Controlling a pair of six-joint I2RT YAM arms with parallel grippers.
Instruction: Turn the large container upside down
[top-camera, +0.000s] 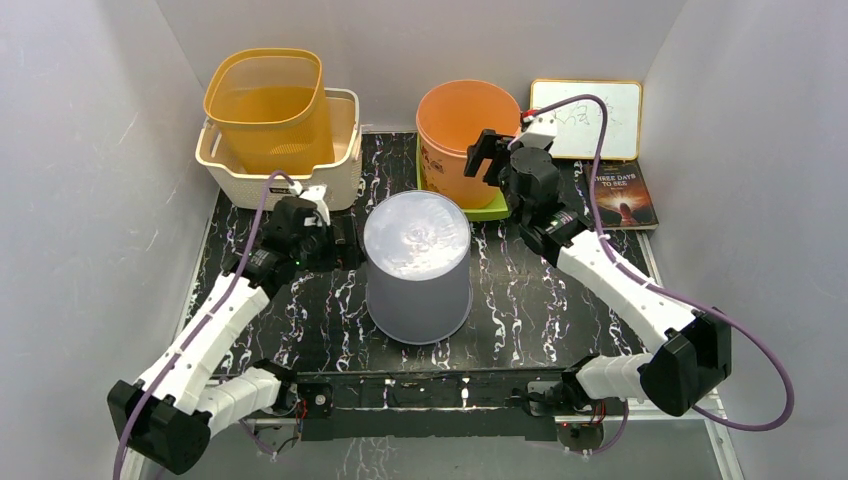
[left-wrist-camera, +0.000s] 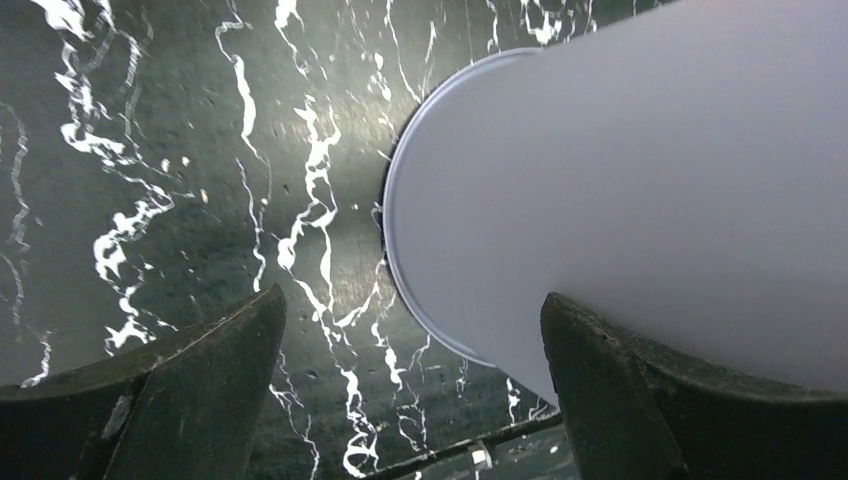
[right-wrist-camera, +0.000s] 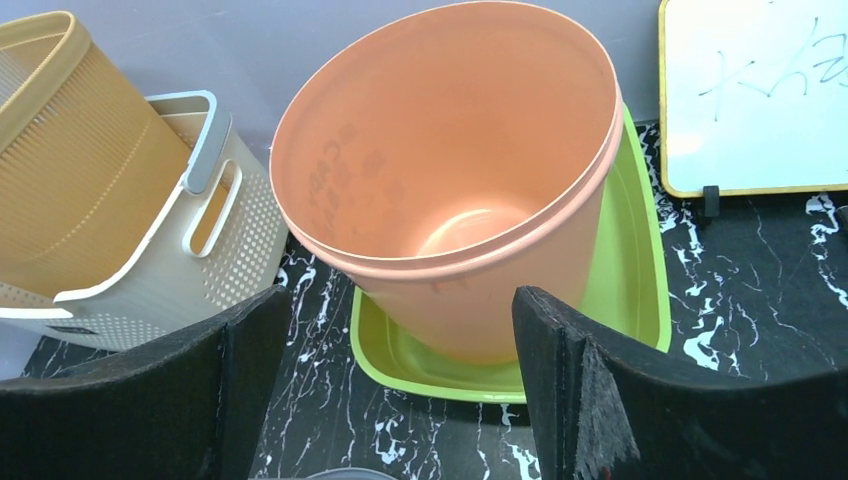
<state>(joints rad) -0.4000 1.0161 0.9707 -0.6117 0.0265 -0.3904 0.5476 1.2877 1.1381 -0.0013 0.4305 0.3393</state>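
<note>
The large pale grey container (top-camera: 418, 270) stands mouth down on the black marbled mat (top-camera: 530, 300), its closed base facing up. In the left wrist view its wall (left-wrist-camera: 620, 180) fills the upper right, with the rim resting on the mat. My left gripper (top-camera: 345, 240) is open and empty just left of the container. In its own view (left-wrist-camera: 410, 390) the right finger (left-wrist-camera: 620, 400) lies close by the wall, and I cannot tell whether it touches. My right gripper (top-camera: 483, 155) is open and empty (right-wrist-camera: 400, 390), raised at the back, facing an orange bucket (right-wrist-camera: 450, 180).
The orange bucket (top-camera: 465, 130) stands upright on a green tray (top-camera: 490, 210) at the back. A yellow basket (top-camera: 268, 105) sits inside a cream basket (top-camera: 290, 185) at the back left. A whiteboard (top-camera: 590, 115) and a book (top-camera: 622, 195) lie at the back right.
</note>
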